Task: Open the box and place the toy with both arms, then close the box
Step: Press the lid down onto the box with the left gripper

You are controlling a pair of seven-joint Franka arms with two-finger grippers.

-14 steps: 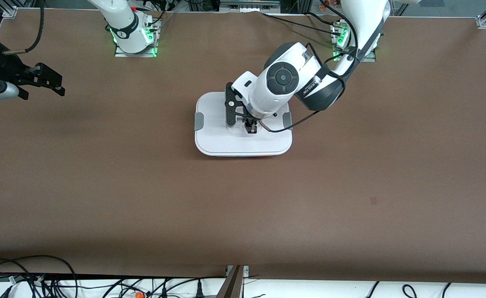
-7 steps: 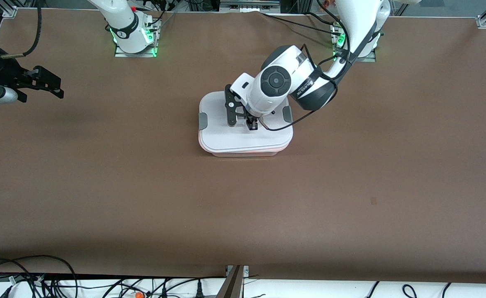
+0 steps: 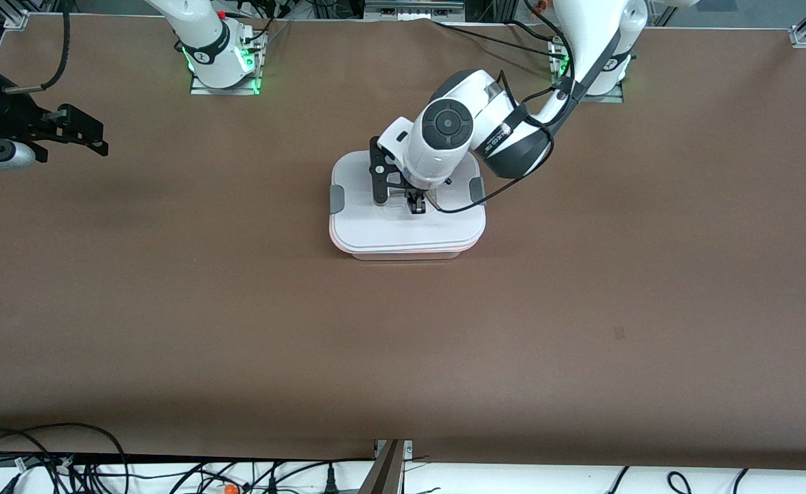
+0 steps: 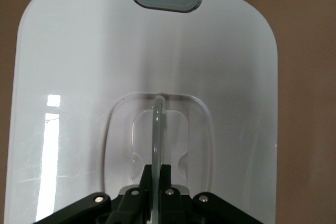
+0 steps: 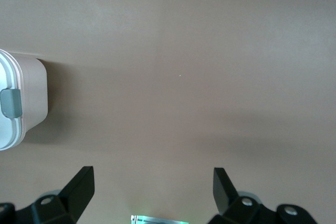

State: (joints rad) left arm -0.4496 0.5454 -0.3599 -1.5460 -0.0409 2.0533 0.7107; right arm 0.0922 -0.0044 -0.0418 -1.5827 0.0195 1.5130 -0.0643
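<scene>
Left claw [image 3: 416,204] pinches box [image 3: 408,232] handle [image 4: 158,129]; right claw [image 3: 73,130] waits, spread.

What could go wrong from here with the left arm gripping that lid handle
The left gripper is shut on the thin clear handle of the lid, so the fingers might slip off it. The lid sits on the box slightly off its pink rim, so it may not seat squarely when pressed. No toy is visible, so the box may be closed with its contents unconfirmed. The right gripper waits open, too distant to steady the box.
</scene>
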